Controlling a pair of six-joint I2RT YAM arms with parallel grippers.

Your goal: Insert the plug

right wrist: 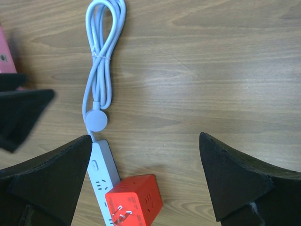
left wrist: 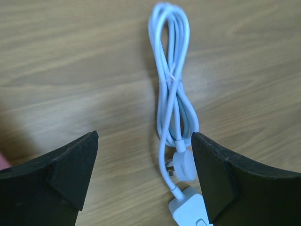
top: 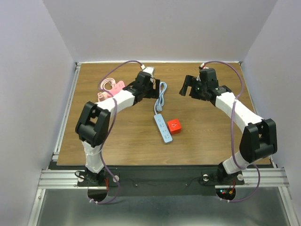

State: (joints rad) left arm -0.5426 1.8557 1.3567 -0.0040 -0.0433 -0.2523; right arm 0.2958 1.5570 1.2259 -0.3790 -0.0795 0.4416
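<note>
The left claw (left wrist: 146, 174) hangs spread and empty over the coiled cord (left wrist: 171, 89), which runs out ahead between its fingers. It is likely placed there to steady the power strip (right wrist: 102, 181) (only the strip's cord end shows from that wrist). The right claw (right wrist: 145, 137) is also spread wide and holds nothing. The strip passes close by one of its fingers. The red plug (right wrist: 136, 200) lies between the fingers, touching the strip's side. Its prongs point up, so it probably needs turning over before it is pressed in.
</note>
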